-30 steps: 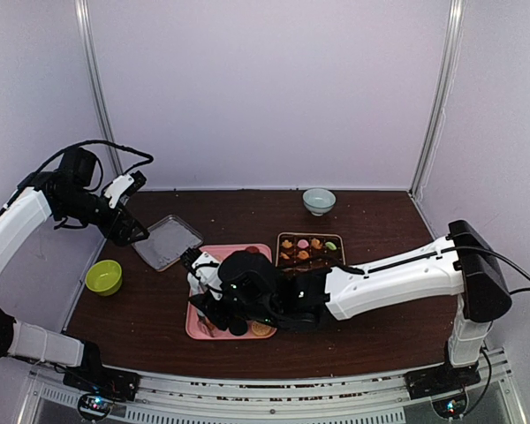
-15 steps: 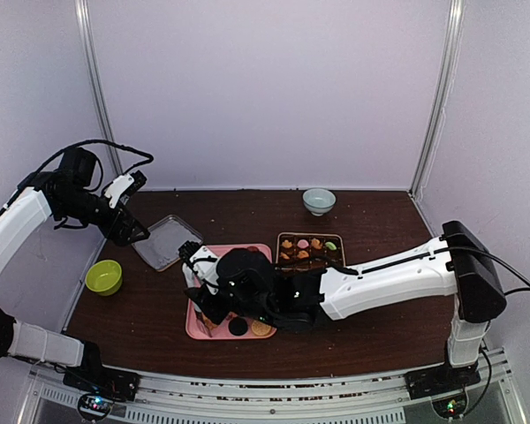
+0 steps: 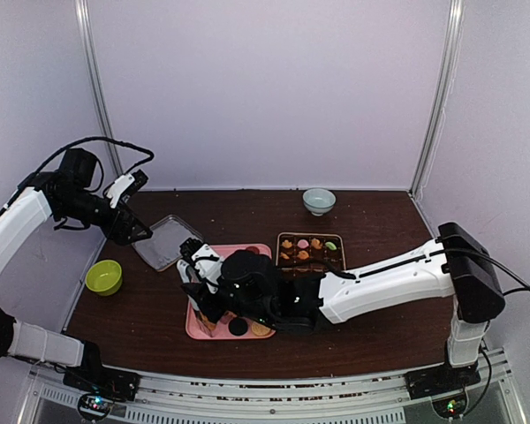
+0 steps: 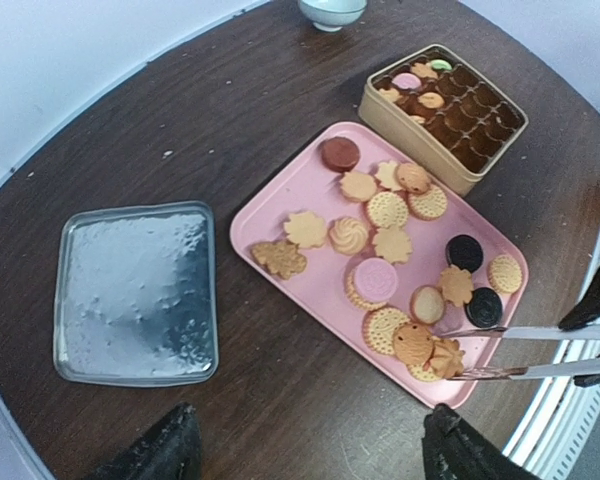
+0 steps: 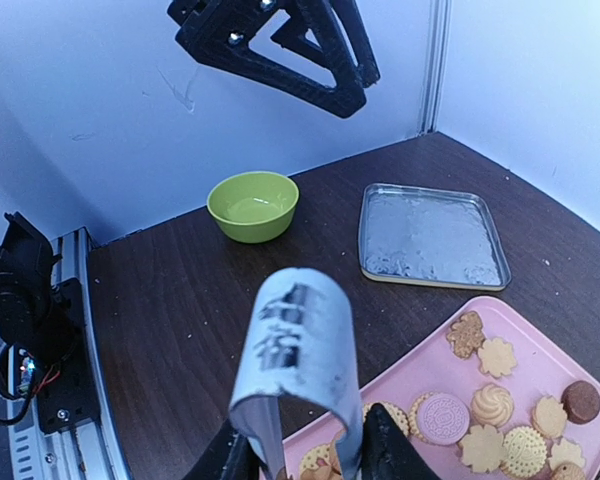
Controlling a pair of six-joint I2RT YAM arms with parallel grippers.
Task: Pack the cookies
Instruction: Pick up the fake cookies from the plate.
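Left wrist: pink tray holds cookies; tin partly filled; tongs over tray.

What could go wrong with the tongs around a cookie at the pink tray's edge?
1. The tongs put thin blades around a tan cookie lying partly on others by the pink tray rim; it may slip off onto the table.
2. The round cookie touching it could be dragged along.
3. A hard squeeze might crack it.
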